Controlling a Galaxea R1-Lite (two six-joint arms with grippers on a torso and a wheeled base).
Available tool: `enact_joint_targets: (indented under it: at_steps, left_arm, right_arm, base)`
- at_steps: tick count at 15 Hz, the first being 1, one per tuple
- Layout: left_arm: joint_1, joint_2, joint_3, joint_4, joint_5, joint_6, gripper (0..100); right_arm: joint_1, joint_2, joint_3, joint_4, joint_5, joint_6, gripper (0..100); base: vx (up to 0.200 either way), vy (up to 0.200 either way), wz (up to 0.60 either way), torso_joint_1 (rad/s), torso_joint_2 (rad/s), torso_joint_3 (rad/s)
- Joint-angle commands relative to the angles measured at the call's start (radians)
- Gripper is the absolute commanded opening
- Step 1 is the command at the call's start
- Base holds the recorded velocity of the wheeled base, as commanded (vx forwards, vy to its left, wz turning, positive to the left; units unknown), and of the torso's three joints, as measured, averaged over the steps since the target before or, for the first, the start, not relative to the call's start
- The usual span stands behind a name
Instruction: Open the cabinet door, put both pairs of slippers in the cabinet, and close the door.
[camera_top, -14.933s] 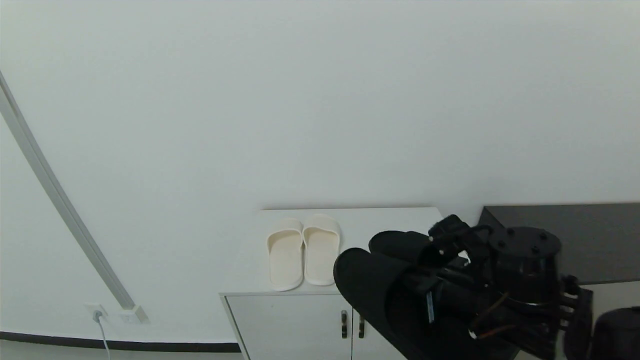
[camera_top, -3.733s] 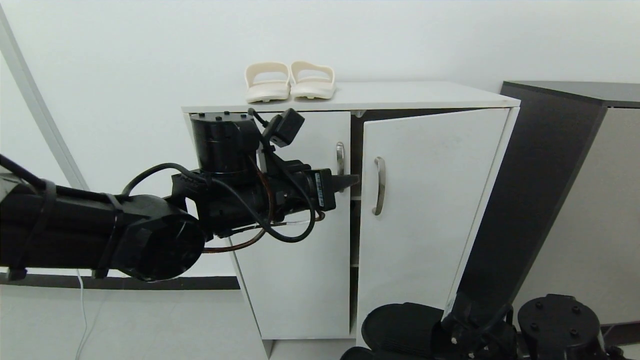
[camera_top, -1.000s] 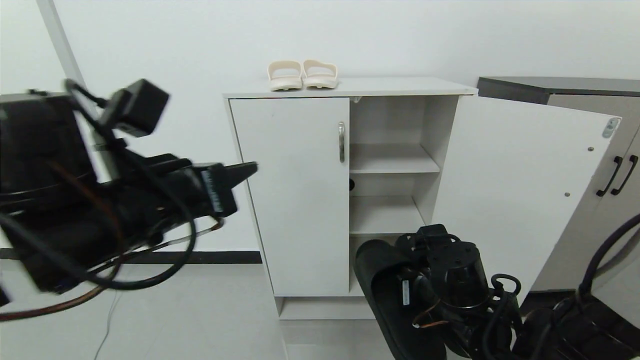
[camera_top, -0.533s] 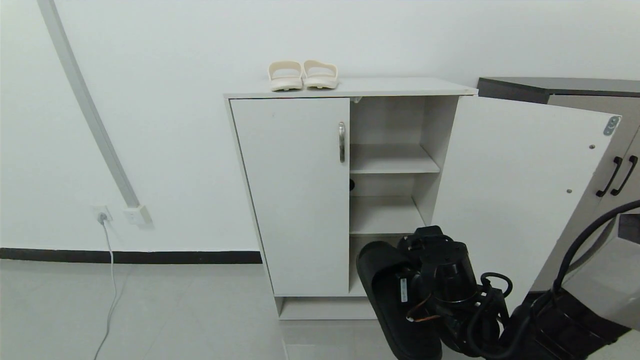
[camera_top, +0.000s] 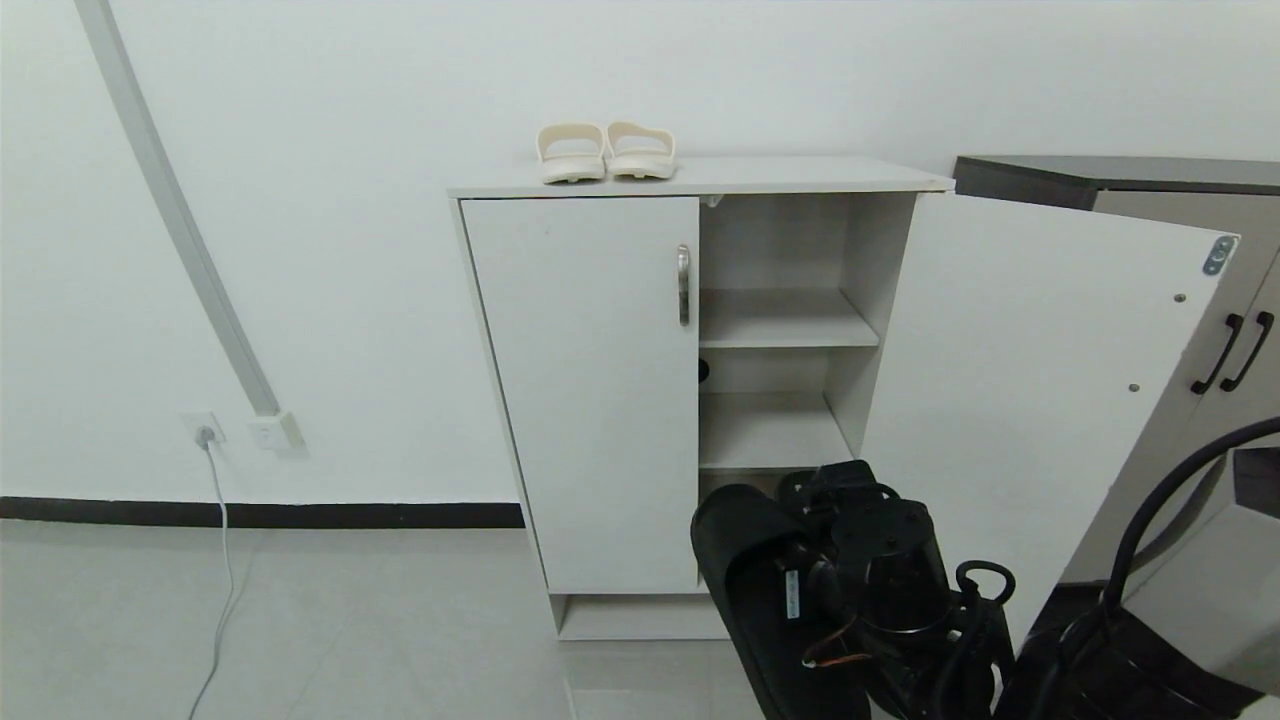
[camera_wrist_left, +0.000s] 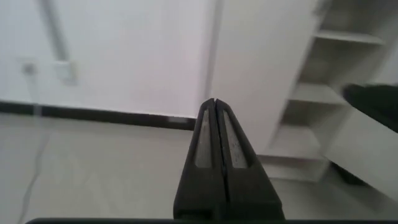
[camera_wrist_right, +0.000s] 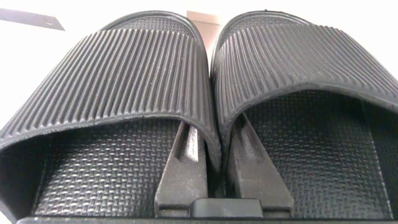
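two black slippers (camera_top: 770, 590) hang low before the open half of the cabinet (camera_top: 820, 176), pinched by the right gripper (camera_wrist_right: 213, 134): one finger inside each, clamped on the touching inner walls. thin hold. bite depth is hard to judge, so one slipper may slide out on a tilt. toes could snag a shelf (camera_top: 770, 430) edge or the shut left door (camera_top: 590, 400). left gripper (camera_wrist_left: 214, 109) fingers together, idle. white slippers (camera_top: 605, 150) sit on top.

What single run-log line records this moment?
right cabinet door: open | right gripper: shut on black slippers, low before open side | left gripper: shut, empty | cream slippers: on cabinet top
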Motion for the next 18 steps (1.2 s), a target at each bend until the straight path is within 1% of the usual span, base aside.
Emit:
enact_joint_targets:
  at_steps: [1, 2, 3, 4, 5, 6, 7, 9, 10, 11, 12, 13, 14, 15, 16, 17, 18]
  left_arm:
    - [0.005, -0.023, 0.024, -0.004, -0.135, -0.002, 0]
    - [0.004, -0.021, 0.023, -0.002, -0.226, -0.025, 0]
    - [0.005, -0.023, 0.024, -0.005, -0.229, -0.029, 0]
    - [0.004, -0.023, 0.026, -0.004, -0.190, 0.009, 0]
    - [0.005, -0.023, 0.026, 0.001, -0.160, 0.072, 0]
    - [0.007, -0.021, 0.026, 0.006, -0.146, 0.099, 0]
    - [0.104, -0.018, 0.026, 0.009, -0.144, 0.098, 0]
    - [0.209, -0.064, 0.026, 0.010, -0.144, 0.107, 0]
    - [0.312, -0.110, 0.026, 0.010, -0.157, 0.129, 0]
    - [0.334, -0.110, 0.026, 0.012, -0.210, 0.139, 0]
    - [0.303, -0.110, 0.023, 0.013, -0.298, 0.133, 0]
    - [0.268, -0.089, 0.021, 0.013, -0.339, 0.124, 0]
    - [0.168, -0.018, 0.021, 0.013, -0.348, 0.116, 0]
    - [0.051, 0.014, 0.021, 0.013, -0.347, 0.113, 0]
    - [-0.021, 0.022, 0.021, 0.013, -0.342, 0.102, 0]
    - [-0.120, 0.010, 0.021, 0.012, -0.315, 0.066, 0]
    - [-0.139, -0.046, 0.024, 0.009, -0.250, 0.059, 0]
  right_arm:
    - [0.010, -0.001, 0.009, -0.010, 0.001, -0.003, 0]
    - [0.013, 0.001, 0.006, -0.010, 0.001, -0.003, 0]
    - [0.017, 0.001, 0.006, -0.011, 0.001, -0.003, 0]
    - [0.017, -0.001, 0.009, -0.011, -0.001, -0.003, 0]
    - [0.017, -0.002, 0.007, -0.011, -0.001, -0.005, 0]
    - [0.017, -0.002, 0.006, -0.011, -0.001, -0.009, 0]
    - [0.020, -0.002, 0.006, -0.011, -0.001, -0.011, 0]
    - [0.031, 0.001, 0.006, -0.011, -0.001, -0.011, 0]
    - [0.034, -0.004, 0.012, -0.011, -0.001, -0.011, 0]
    - [0.034, -0.005, 0.012, -0.011, -0.001, -0.011, 0]
    - [0.034, -0.005, 0.012, -0.013, -0.001, -0.014, 0]
    - [0.034, -0.005, 0.012, -0.013, -0.001, -0.016, 0]
    - [0.036, -0.005, 0.015, -0.013, -0.001, -0.016, 0]
    - [0.036, -0.007, 0.020, -0.019, -0.001, -0.016, 0]
    - [0.036, -0.007, 0.021, -0.028, -0.001, -0.016, 0]
    - [0.036, -0.005, 0.032, -0.042, -0.001, -0.017, 0]
    - [0.036, -0.005, 0.040, -0.051, -0.001, -0.019, 0]
  base:
    - [0.000, 0.000, 0.00, 0.000, 0.00, 0.000]
    - [0.000, 0.000, 0.00, 0.000, 0.00, 0.000]
    - [0.000, 0.000, 0.00, 0.000, 0.00, 0.000]
    - [0.000, 0.000, 0.00, 0.000, 0.00, 0.000]
    - [0.000, 0.000, 0.00, 0.000, 0.00, 0.000]
    - [0.000, 0.000, 0.00, 0.000, 0.00, 0.000]
    - [0.000, 0.000, 0.00, 0.000, 0.00, 0.000]
    - [0.000, 0.000, 0.00, 0.000, 0.00, 0.000]
    - [0.000, 0.000, 0.00, 0.000, 0.00, 0.000]
    - [0.000, 0.000, 0.00, 0.000, 0.00, 0.000]
    - [0.000, 0.000, 0.00, 0.000, 0.00, 0.000]
    - [0.000, 0.000, 0.00, 0.000, 0.00, 0.000]
    - [0.000, 0.000, 0.00, 0.000, 0.00, 0.000]
    - [0.000, 0.000, 0.00, 0.000, 0.00, 0.000]
    - [0.000, 0.000, 0.00, 0.000, 0.00, 0.000]
    - [0.000, 0.000, 0.00, 0.000, 0.00, 0.000]
    - [0.000, 0.000, 0.00, 0.000, 0.00, 0.000]
